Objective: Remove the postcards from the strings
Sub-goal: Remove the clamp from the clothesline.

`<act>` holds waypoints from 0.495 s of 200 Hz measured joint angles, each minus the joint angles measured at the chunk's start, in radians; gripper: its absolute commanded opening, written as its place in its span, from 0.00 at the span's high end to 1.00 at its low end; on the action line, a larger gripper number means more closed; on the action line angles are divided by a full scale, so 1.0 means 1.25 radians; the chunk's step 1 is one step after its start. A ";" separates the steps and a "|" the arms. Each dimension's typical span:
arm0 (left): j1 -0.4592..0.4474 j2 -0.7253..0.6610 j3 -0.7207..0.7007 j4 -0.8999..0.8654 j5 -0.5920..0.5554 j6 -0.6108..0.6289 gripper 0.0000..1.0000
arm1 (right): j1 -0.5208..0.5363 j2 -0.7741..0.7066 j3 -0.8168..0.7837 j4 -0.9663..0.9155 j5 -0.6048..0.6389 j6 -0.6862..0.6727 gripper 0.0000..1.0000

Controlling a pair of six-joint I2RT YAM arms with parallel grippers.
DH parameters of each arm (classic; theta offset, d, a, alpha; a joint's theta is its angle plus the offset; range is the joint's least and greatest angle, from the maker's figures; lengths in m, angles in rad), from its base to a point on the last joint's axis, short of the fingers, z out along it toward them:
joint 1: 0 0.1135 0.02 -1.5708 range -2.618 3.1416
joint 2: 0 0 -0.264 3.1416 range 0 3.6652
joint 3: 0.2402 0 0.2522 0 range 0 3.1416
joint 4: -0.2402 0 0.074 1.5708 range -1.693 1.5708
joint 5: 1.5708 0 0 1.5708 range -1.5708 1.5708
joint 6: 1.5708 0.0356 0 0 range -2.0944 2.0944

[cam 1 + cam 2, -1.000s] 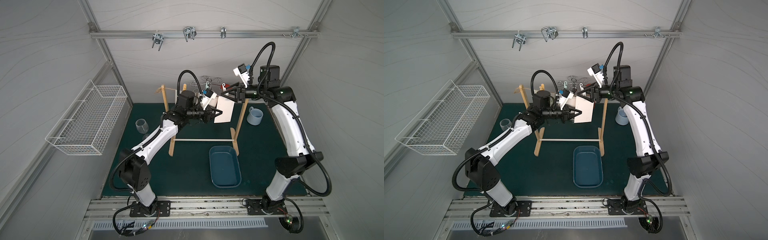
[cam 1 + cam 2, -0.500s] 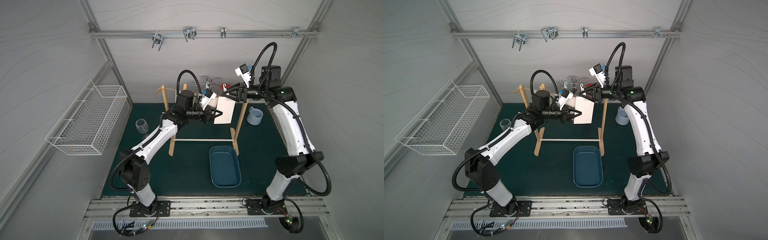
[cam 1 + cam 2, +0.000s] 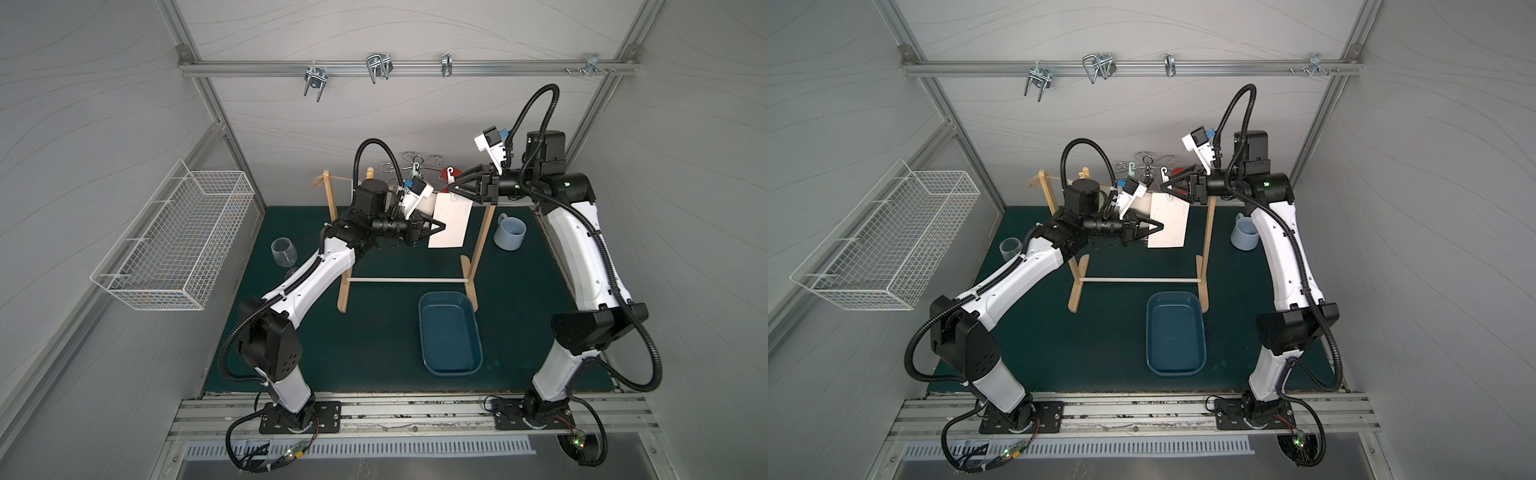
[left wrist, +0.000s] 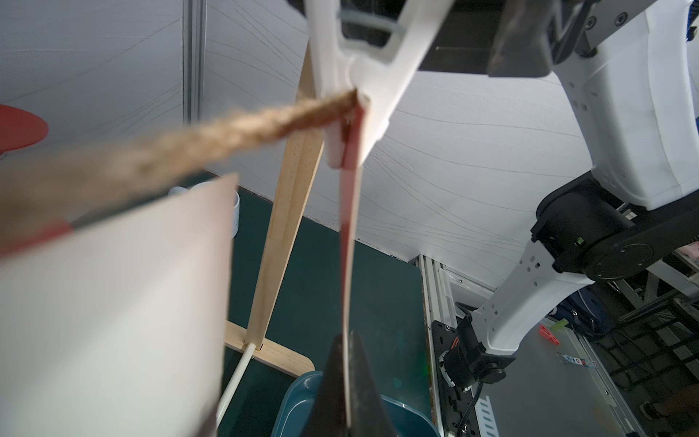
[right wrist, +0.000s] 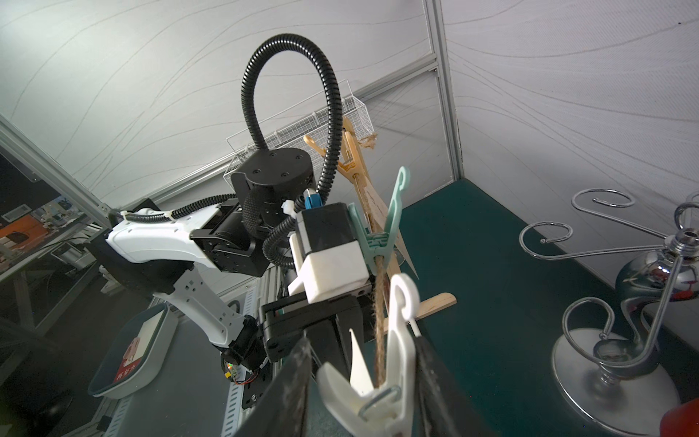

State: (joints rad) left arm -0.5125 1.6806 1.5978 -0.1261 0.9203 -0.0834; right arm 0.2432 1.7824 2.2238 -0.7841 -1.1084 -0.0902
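In a top view my left claw (image 3: 440,227) pinches the left edge of the card (image 3: 452,222). The card hangs from the rope (image 3: 343,178) near the post on my right, and my right claw (image 3: 452,188) reaches in at its top. In the left wrist view the card (image 4: 350,246) runs edge-on from the peg (image 4: 359,75) on the rope (image 4: 189,140) down into my left claw (image 4: 346,363), fingers together on it. In the right wrist view my right claw (image 5: 363,340) stands partly apart with a finger against each handle of the peg (image 5: 378,386), the rope (image 5: 378,321) passing through it. I judge the peg's mouth not yet open. So I should press both handles squarely until it gapes and keep the left grip firm without tugging. Then I should draw the card straight down, so the paper neither tears nor drags the rope.
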 measured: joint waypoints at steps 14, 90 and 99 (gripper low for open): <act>0.000 0.003 0.006 -0.004 0.001 0.000 1.00 | -0.002 0.000 0.000 0.003 -0.002 0.002 0.62; 0.000 0.008 0.009 -0.027 0.012 0.001 1.00 | -0.003 0.000 -0.010 0.029 -0.009 0.012 0.78; 0.000 0.009 0.009 -0.027 0.012 0.001 1.00 | -0.003 0.000 -0.011 0.030 -0.009 0.012 0.81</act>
State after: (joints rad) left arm -0.5129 1.6913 1.6089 -0.1604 0.9352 -0.0822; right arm 0.2398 1.7824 2.2105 -0.7467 -1.1202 -0.0757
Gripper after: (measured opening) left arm 0.047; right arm 0.277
